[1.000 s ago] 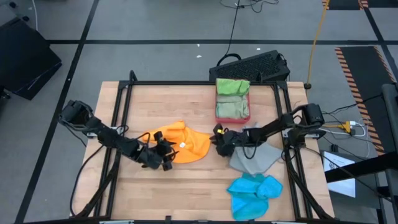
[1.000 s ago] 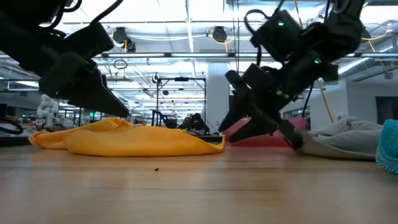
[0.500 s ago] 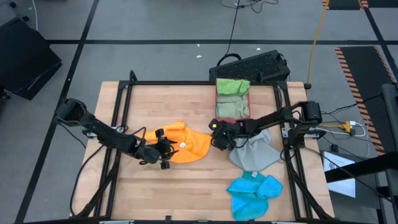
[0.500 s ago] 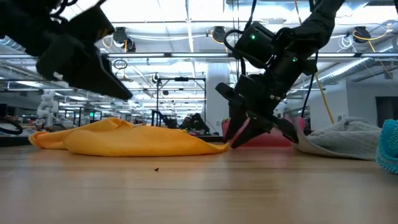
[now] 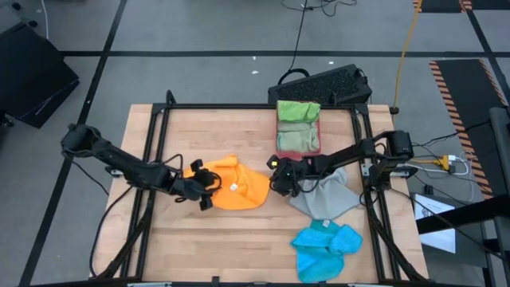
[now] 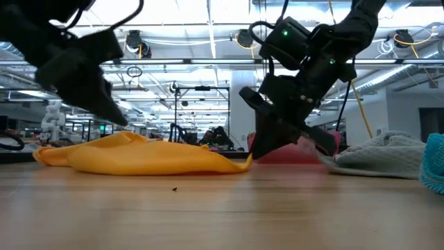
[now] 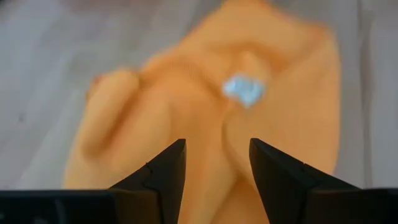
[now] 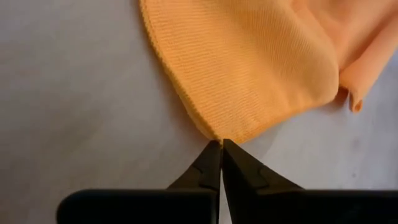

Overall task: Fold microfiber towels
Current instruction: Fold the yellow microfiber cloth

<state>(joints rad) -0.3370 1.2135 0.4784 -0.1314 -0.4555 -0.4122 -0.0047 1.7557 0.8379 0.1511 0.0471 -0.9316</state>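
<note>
An orange microfiber towel (image 5: 239, 185) lies crumpled at the middle of the table, with a small white tag (image 7: 244, 89) on top. My left gripper (image 5: 209, 187) hovers open over the towel's left part (image 7: 280, 93), clear of it in the low view (image 6: 104, 104). My right gripper (image 5: 275, 182) is shut at the towel's right corner (image 6: 244, 164), close to the table top. My right gripper pinches the very tip of the orange towel's right corner (image 8: 214, 134) between its two fingertips. The fingers slant down from the table's right side. The corner stays low at the table, and the towel's body (image 8: 249, 62) lies slack on the wood.
A grey towel (image 5: 327, 199) lies heaped just right of my right gripper, and a blue one (image 5: 323, 249) near the front edge. A pink-red tray (image 5: 299, 151) at the back holds green towels (image 5: 297, 119). Black frame rails (image 5: 155, 143) run along both table sides.
My right gripper has shut at the orange towel's right corner. My left gripper has risen above the towel's left part and drawn back a little toward the table's left, staying open. The towel has kept its shape.
</note>
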